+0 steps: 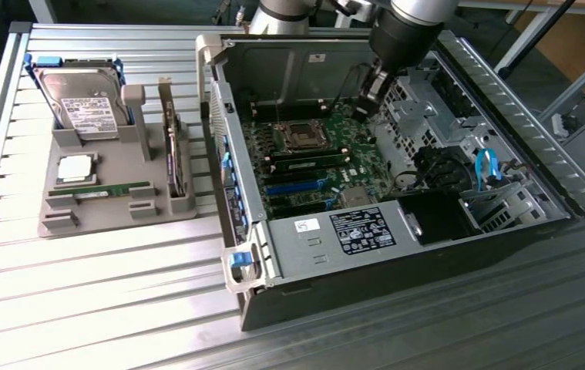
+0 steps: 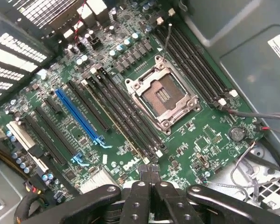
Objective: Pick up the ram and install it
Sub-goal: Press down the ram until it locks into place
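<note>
The ram (image 1: 112, 190), a narrow green stick, lies flat in a slot of the grey holder (image 1: 86, 220) on the exterior view's left, outside the computer. My gripper (image 1: 372, 94) hangs inside the open computer case (image 1: 303, 247), above the motherboard (image 1: 313, 166) and far from the holder. In the wrist view my gripper (image 2: 149, 170) has its two black fingers (image 2: 139, 198) pressed together with nothing visible between them. Below it lie the long dark memory slots (image 2: 126, 123) beside the bare processor socket (image 2: 162, 95). A thin green strip (image 1: 310, 159) sits along the slots near the socket.
The holder also carries a silver hard drive (image 1: 85, 108), a square silver processor chip (image 1: 76, 169) and an upright dark board (image 1: 175, 154). Case walls, a drive cage (image 1: 426, 100), blue cable (image 1: 485, 166) and loose wires (image 2: 252, 116) crowd the gripper.
</note>
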Robot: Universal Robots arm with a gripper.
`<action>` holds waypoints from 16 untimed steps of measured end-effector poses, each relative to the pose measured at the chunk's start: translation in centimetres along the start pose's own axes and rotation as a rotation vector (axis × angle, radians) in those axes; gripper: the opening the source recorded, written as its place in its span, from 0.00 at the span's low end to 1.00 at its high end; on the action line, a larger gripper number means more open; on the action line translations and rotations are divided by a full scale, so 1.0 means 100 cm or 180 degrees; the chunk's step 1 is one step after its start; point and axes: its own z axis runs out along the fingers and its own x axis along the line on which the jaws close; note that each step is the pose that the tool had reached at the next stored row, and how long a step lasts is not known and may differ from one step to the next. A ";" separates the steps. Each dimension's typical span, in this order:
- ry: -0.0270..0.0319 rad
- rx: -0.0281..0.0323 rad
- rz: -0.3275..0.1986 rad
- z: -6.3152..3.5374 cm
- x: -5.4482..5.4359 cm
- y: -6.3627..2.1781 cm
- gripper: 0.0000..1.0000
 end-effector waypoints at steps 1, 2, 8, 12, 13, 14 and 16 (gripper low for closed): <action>-0.0003 0.0002 0.0107 0.0000 0.000 0.0000 0.09; -0.0006 0.0003 0.0192 0.0000 0.000 0.0000 0.09; -0.0027 0.0012 0.0824 0.0000 0.000 0.0000 0.09; -0.0045 0.0021 0.1410 -0.0001 0.000 0.0000 0.09; -0.0052 0.0023 0.1587 0.0000 0.000 0.0000 0.09; -0.0056 0.0025 0.1706 0.0000 0.000 0.0000 0.09; -0.0063 0.0028 0.1951 0.0000 0.000 0.0000 0.09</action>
